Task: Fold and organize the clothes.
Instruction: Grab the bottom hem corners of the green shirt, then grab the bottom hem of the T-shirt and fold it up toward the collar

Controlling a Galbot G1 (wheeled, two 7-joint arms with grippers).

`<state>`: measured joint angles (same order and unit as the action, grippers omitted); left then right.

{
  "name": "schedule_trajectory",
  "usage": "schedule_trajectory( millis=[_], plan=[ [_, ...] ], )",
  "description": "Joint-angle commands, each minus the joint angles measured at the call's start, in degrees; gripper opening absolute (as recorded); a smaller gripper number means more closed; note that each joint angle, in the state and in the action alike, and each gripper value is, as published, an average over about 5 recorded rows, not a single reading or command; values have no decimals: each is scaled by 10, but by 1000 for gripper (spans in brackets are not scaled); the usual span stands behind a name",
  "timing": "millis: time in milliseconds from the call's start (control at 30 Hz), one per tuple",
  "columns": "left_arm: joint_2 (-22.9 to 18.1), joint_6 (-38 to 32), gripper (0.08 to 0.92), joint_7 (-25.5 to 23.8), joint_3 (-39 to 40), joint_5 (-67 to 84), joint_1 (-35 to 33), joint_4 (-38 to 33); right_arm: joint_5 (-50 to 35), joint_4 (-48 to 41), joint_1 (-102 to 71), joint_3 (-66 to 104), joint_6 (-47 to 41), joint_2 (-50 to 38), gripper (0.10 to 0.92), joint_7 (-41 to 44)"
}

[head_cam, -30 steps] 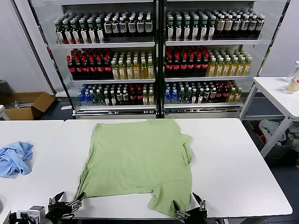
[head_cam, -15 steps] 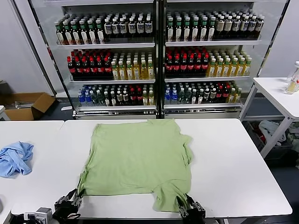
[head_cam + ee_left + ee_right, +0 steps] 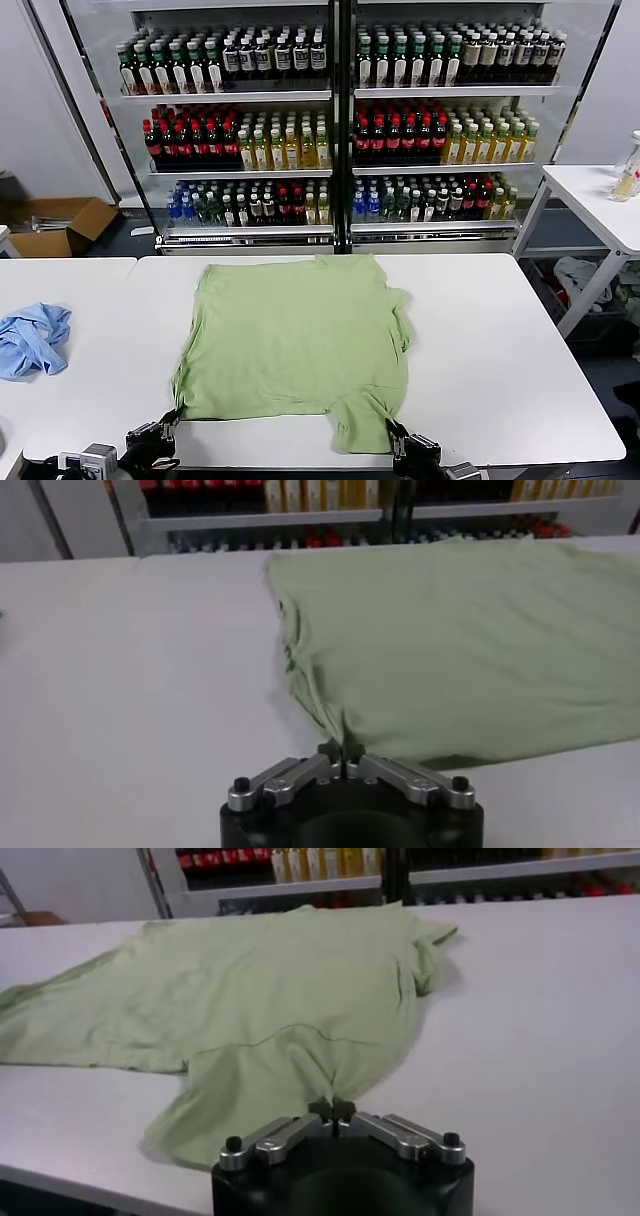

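The light green shirt [image 3: 295, 335] lies spread on the white table [image 3: 500, 370], plain side up; no checkered print shows. My left gripper [image 3: 168, 425] is shut on the shirt's near left corner, seen pinched in the left wrist view [image 3: 344, 757]. My right gripper [image 3: 393, 435] is shut on the near right sleeve edge, seen pinched in the right wrist view [image 3: 332, 1110]. Both grippers sit at the table's near edge. The shirt also fills the left wrist view [image 3: 470, 630] and the right wrist view [image 3: 260, 988].
A crumpled sky-blue garment [image 3: 32, 338] lies on the adjoining table at the left. Drink coolers [image 3: 335, 120] full of bottles stand behind. A cardboard box [image 3: 55, 225] sits on the floor at far left. Another white table [image 3: 600, 200] stands at right.
Both grippers closed on the shirt's near edge; the near corners have bunched up toward the fingertips.
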<state>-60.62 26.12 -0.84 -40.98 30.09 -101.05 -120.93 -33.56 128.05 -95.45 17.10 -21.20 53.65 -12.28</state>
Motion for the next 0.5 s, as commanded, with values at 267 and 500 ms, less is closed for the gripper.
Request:
schedule_trajectory(
  millis=[267,500],
  plan=[
    [35,15,81,22,-75,42,-134,-118,-49,107,-171,185,-16,-46,105,59],
    [21,24,81,32,-67,-6,-199,-172,11,144,-269,205,-7,-32,105,85]
  ],
)
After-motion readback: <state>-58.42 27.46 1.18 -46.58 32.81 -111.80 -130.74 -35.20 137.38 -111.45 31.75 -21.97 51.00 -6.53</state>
